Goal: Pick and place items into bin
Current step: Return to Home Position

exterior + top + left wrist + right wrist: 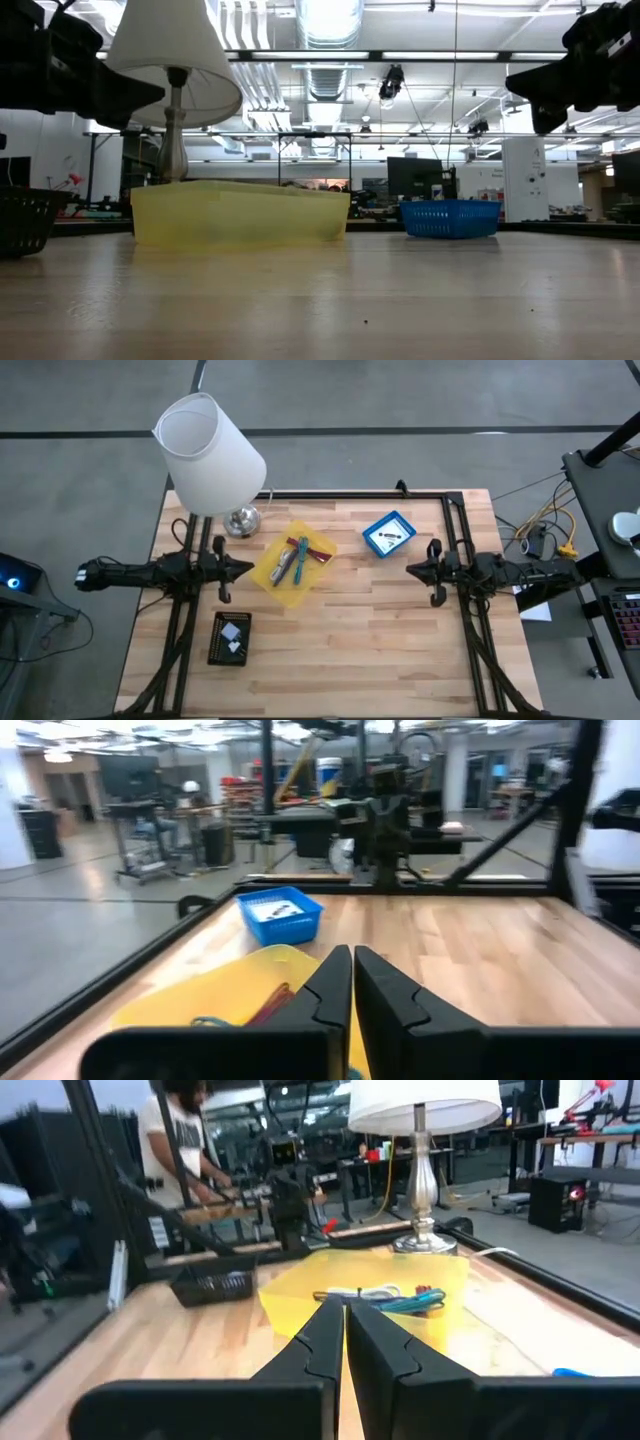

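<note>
You are on the homing step, by the look of it. Your left hand (244, 568) hangs over the left side of the bench (400, 640), fingers together and holding nothing. Your right hand (410, 569) mirrors it on the right side, also closed and empty.

The items all appear binned. The teal cable bundle lies with a few slim pieces in the yellow bin (291, 596) between the two hands. Small dark pieces (388, 537) sit in the blue bin (405, 523), and small pale pieces (233, 635) lie in the black bin (217, 643). No loose item shows on the bare wood.

I judge the next move needs no grasp. Settle both arms level at rest, well apart from the bins (mind the lamp (210, 452) behind your left arm).
</note>
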Controlling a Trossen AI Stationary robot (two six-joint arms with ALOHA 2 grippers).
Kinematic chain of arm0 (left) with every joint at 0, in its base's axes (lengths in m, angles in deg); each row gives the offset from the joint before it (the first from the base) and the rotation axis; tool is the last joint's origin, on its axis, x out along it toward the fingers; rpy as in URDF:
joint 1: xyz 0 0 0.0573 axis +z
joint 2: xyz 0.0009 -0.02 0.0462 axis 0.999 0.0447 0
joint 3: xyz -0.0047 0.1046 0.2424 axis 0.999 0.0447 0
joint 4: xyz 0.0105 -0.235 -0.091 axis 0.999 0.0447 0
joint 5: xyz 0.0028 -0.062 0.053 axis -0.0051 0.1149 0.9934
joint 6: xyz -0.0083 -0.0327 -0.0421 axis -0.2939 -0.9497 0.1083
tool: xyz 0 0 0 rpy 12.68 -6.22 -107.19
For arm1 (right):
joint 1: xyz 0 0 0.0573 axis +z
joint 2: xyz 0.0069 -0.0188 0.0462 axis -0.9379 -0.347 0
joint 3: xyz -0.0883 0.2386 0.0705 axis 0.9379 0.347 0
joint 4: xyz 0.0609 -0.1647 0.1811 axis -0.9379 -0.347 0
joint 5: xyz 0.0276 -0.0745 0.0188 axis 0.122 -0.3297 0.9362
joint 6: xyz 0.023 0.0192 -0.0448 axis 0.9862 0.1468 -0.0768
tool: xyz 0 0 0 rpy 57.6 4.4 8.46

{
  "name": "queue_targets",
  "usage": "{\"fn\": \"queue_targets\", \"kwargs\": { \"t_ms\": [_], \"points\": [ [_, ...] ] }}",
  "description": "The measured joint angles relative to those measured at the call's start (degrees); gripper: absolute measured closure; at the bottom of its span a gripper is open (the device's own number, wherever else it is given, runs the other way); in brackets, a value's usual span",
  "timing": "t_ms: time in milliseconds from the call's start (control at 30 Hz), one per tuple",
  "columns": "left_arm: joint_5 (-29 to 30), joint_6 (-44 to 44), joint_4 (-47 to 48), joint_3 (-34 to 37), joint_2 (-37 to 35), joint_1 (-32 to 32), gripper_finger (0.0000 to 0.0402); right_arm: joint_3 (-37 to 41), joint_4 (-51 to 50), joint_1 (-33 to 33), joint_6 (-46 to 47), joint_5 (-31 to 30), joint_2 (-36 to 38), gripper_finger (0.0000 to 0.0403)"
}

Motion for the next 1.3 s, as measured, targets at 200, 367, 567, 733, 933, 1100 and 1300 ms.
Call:
{"fn": "queue_targets", "kwargs": {
  "t_ms": [200,367,567,733,933,1100,1300],
  "points": [
    [-1.5,-0.1,0.2,0.0,0.0,0.0,0.0401,0.0,0.0,0.0,-0.6,0.0,0.0,0.0394],
    [-1.4,0.0,0.2,0.0,0.2,0.0,0.0402,0.0,-0.1,0.0,-5.9,-0.2,-0.2,0.0394],
    [-1.4,0.0,0.2,0.0,0.6,0.0,0.0402,0.0,-0.1,0.0,-10.3,-0.3,-0.2,0.0394],
    [-1.4,0.0,0.2,0.1,0.6,0.0,0.0402,0.0,0.0,0.0,-10.0,-0.4,-0.2,0.0394],
    [-1.4,0.0,0.2,0.1,0.6,0.0,0.0402,0.0,-0.1,0.0,-9.7,-0.4,-0.1,0.0394],
    [-1.4,0.0,0.1,0.1,0.7,0.0,0.0402,0.0,0.0,0.0,-10.3,-0.4,-0.1,0.0394],
    [-1.3,0.0,0.1,0.1,0.7,0.0,0.0402,0.0,0.0,0.0,-9.7,-0.4,-0.1,0.0394]
  ]
}}
